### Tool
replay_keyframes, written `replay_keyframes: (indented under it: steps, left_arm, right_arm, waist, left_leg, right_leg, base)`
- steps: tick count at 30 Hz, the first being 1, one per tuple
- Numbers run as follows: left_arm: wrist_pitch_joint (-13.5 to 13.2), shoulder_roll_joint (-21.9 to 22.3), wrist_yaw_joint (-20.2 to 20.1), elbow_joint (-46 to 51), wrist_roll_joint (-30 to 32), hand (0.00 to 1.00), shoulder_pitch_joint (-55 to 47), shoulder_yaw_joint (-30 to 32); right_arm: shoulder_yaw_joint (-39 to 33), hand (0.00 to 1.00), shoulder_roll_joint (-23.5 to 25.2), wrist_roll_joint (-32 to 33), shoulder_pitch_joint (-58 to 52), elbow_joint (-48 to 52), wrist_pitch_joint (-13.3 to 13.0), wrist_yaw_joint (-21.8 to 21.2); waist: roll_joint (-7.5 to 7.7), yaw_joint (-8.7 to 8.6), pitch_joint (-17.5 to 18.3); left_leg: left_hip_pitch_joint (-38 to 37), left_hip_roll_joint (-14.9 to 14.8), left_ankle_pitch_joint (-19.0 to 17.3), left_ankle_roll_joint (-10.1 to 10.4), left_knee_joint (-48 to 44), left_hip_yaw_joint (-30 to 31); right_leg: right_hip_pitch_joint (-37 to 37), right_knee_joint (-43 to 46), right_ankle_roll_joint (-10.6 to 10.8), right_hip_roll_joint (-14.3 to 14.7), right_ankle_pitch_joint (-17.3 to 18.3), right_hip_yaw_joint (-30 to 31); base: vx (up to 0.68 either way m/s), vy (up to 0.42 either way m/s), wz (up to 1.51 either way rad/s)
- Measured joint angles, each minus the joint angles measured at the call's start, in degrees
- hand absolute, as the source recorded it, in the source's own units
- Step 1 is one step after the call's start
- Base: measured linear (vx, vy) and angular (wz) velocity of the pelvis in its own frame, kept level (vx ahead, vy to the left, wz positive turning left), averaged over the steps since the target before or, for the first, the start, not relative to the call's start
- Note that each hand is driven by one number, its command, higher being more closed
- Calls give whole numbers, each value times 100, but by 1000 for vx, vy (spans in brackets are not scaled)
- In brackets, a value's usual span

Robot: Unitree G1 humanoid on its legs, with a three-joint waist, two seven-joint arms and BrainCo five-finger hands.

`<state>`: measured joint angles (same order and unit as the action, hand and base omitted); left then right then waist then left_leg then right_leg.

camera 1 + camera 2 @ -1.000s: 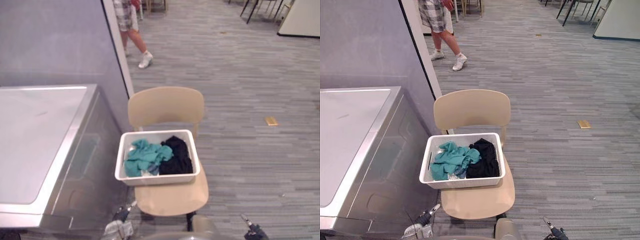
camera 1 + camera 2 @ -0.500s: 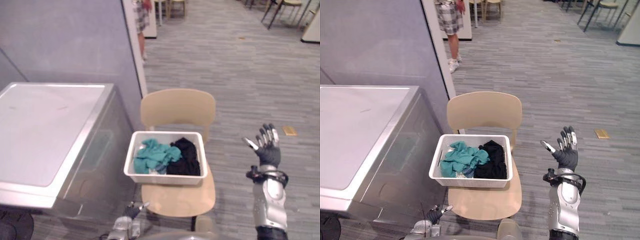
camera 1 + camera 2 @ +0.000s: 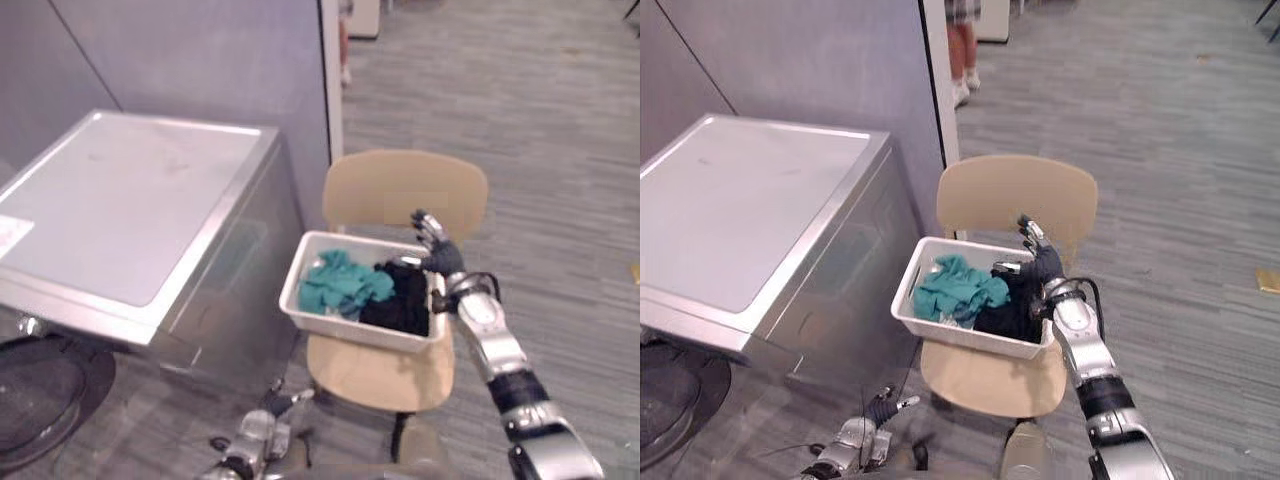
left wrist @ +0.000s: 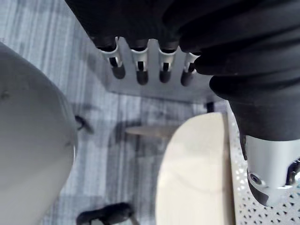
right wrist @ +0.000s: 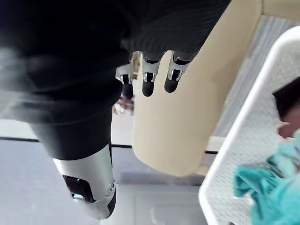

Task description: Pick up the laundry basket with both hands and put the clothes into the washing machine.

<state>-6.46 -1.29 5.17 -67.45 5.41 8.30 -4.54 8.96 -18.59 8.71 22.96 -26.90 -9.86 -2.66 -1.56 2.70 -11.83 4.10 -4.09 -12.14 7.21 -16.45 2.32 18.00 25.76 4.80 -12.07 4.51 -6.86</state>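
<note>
The white basket (image 3: 960, 335) sits on the seat of a tan chair (image 3: 1015, 195), just beside the silver washer (image 3: 750, 200), whose round front door is open. In it a teal cloth (image 3: 950, 290) lies on the washer side and a black cloth (image 3: 1008, 312) on the other, touching each other.

A white sticker (image 3: 10, 232) lies on the washer's top near its edge; its print is too small to read.

The right hand (image 3: 1043, 265) is raised at the basket's far right corner, in front of the chair back. Whether it touches the rim cannot be told. In the right wrist view its fingers (image 5: 147, 77) are straight and hold nothing, pointing past the chair back, with the basket's rim and the teal cloth to one side.

The left hand (image 3: 262, 428) hangs low by the floor (image 3: 1180, 150), near the chair's front on the washer side, well apart from the basket. In the left wrist view its fingers (image 4: 140, 70) run straight in a row with the thumb apart, released and empty. Past them lie the seat's edge and a strip of the basket's perforated wall.

The right eye view takes in a person's legs (image 3: 962, 55) and pale shoes beside the grey partition (image 3: 820, 70) behind the washer, and a small yellow object (image 3: 1268, 280) on the floor well right of the chair.
</note>
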Motion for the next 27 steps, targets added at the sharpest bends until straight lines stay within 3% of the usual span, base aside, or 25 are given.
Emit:
replay_keyframes:
  steps: [5, 10, 13, 18, 20, 27]
  left_arm:
    - [0, -8, 144, 23, -34, 0, 358, 17]
    - [-3, -21, 290, 222, -161, 0, 815, 34]
    - [-6, -15, 377, 268, -257, 0, 1050, 34]
    - [-29, -54, 499, 390, -393, 0, 1282, 78]
    - [-31, -45, 525, 394, -544, 0, 1362, 174]
    - [-25, -4, 664, 389, -761, 0, 1537, 346]
  right_arm:
    - [626, 0, -54, -30, 1006, -838, 96, -9]
    - [1021, 0, -147, -51, 2089, -1506, 156, -5]
    - [1043, 0, -220, -91, 2297, -1749, 165, 5]
    - [1422, 0, -200, -264, 2781, -2106, 205, 3]
    - [1420, 0, -206, -271, 2924, -2283, 258, 16]
    - [1355, 0, -99, -268, 3131, -2871, 310, 148]
  waist:
    - [-42, 144, -418]
    - [-61, 167, -849]
    - [-65, 286, -928]
    - [-57, 344, -1176]
    - [-19, 460, -1218]
    - [92, 550, -1344]
  left_leg:
    - [440, -79, -11, 58, -235, -36]
    - [942, -125, -1, 84, -562, -68]
    - [1122, -150, 0, 85, -637, -78]
    - [1370, -164, 30, 131, -797, -66]
    - [1497, -147, 49, 159, -843, -51]
    - [2121, -196, 104, 258, -1205, 127]
  right_leg:
    - [438, 224, -31, 23, -3, 27]
    - [815, 452, -96, -4, 36, -30]
    - [939, 485, -97, -7, 36, -57]
    - [1079, 636, -166, -45, 88, -99]
    - [1235, 775, -206, -84, 134, -107]
    - [1637, 1237, -278, -213, 402, -356]
  base:
    - [-44, -52, 0]
    - [-27, -39, 11]
    - [-9, -3, 10]
    - [-14, -4, 13]
    - [-45, -28, 19]
    - [-61, -46, 27]
